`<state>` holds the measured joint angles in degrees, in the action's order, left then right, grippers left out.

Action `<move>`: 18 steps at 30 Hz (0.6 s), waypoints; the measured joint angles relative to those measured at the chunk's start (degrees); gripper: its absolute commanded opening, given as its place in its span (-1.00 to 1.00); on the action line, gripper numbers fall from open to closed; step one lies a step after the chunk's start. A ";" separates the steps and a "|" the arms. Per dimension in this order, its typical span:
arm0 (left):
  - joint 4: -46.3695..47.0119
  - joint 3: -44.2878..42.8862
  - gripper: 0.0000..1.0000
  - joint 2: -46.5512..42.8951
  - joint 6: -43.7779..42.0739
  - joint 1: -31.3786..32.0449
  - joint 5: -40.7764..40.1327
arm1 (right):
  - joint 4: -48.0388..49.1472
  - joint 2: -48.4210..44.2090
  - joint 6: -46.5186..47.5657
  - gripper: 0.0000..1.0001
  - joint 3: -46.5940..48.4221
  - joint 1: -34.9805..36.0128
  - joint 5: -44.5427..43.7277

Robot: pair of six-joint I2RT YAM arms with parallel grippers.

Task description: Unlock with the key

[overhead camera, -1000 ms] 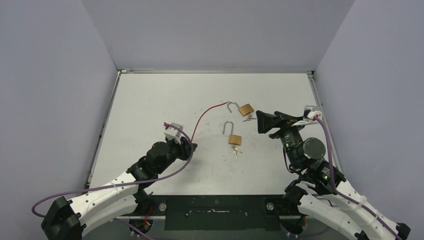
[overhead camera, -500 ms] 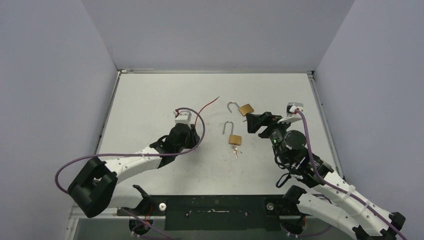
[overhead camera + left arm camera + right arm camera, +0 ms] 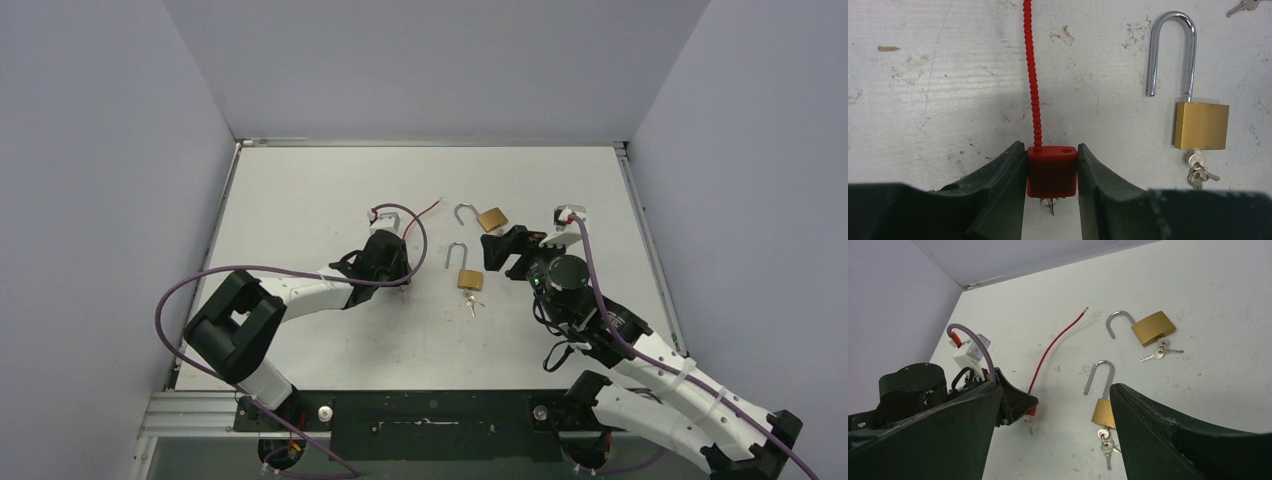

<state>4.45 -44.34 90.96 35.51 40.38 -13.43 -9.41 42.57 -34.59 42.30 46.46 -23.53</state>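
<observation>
Near brass padlock (image 3: 470, 279) and far brass padlock (image 3: 491, 218) lie mid-table, shackles popped open, keys (image 3: 471, 303) in. Red cable lock (image 3: 1052, 171) just left, cable pointing to far edge.

I count two brass padlocks with silver U-shaped shackles: the farther padlock (image 3: 491, 218) and the nearer padlock (image 3: 470, 279). There are two small bunches of silver keys, the first key bunch (image 3: 1160, 351) at the bottom of the farther padlock and the second key bunch (image 3: 1106, 444) at the bottom of the nearer one; the exact number of keys in each I cannot tell. There is one red plastic cable lock (image 3: 1052, 170), with one red beaded cable (image 3: 1031, 75) and one small silver key (image 3: 1048, 204) under it. I see two white-and-black robot arms, the left arm (image 3: 300, 293) and the right arm (image 3: 650, 360), and so two black grippers: the left gripper (image 3: 1050, 146) and the right gripper (image 3: 503, 248). All is on one white table (image 3: 300, 190).
</observation>
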 measured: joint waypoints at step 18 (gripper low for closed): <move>-14.78 -6.12 0.78 -13.16 1.01 -0.85 -3.17 | -12.50 1.07 1.55 1.00 7.41 -0.04 -4.96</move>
<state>-10.33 -50.46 77.80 36.51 39.53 -16.60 -21.91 43.64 -33.04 49.71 46.41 -28.49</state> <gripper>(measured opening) 0.882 0.999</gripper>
